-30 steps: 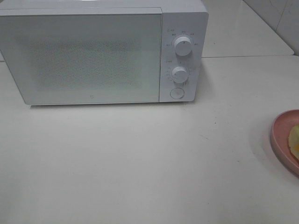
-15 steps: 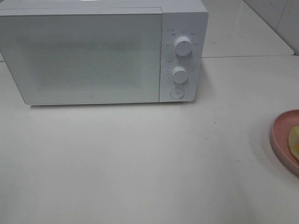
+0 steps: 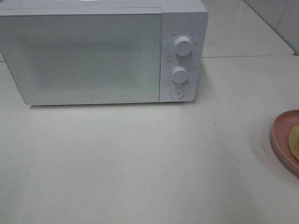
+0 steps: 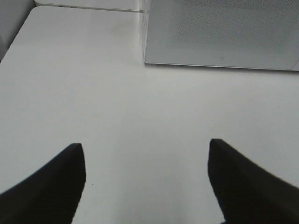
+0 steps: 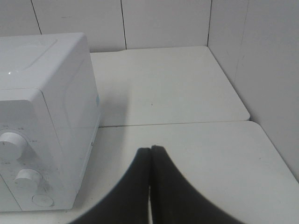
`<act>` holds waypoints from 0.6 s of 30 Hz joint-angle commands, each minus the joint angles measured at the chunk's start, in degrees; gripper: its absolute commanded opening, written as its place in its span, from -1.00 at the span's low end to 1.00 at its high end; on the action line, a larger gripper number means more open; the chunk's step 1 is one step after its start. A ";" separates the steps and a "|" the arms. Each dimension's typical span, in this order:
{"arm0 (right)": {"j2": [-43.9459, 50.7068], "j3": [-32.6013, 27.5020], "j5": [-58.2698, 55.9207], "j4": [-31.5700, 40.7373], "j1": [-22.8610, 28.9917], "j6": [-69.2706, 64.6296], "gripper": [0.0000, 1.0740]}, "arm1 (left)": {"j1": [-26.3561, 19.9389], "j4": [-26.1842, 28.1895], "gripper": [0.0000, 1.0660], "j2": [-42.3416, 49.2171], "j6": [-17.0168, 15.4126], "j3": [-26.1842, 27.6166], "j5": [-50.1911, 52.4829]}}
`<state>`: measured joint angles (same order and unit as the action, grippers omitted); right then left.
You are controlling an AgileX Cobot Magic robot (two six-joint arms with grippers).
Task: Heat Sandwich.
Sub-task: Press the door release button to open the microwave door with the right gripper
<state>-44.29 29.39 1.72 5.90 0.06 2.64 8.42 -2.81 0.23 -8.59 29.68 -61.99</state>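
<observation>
Left pincer (image 4: 145,142) spread wide, right pincer (image 5: 150,149) clenched on nothing; sandwich (image 3: 295,140) on plate (image 3: 276,135), four o'clock from microwave (image 3: 93,56).

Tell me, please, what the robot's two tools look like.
The left tool is matte black: two plain prongs, broad at the base, tapering to blunt tips. The right tool is the same black, with straight-edged, tapering prongs. No cables or markings show.
</observation>
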 commanded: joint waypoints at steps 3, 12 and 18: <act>-4.53 0.23 4.13 0.23 1.20 -0.80 -1.00 | -0.29 0.00 0.31 1.38 -0.11 -0.06 0.52; -16.62 0.23 12.95 0.46 12.26 -0.86 -1.00 | -0.29 0.00 0.31 1.38 -0.11 -0.06 0.52; -24.87 0.23 19.02 0.46 18.28 -2.01 -1.00 | -0.29 0.00 0.31 1.38 -0.11 -0.06 0.52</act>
<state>-68.98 29.39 18.96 6.19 17.88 0.97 8.42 -2.81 0.23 -8.59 29.68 -61.99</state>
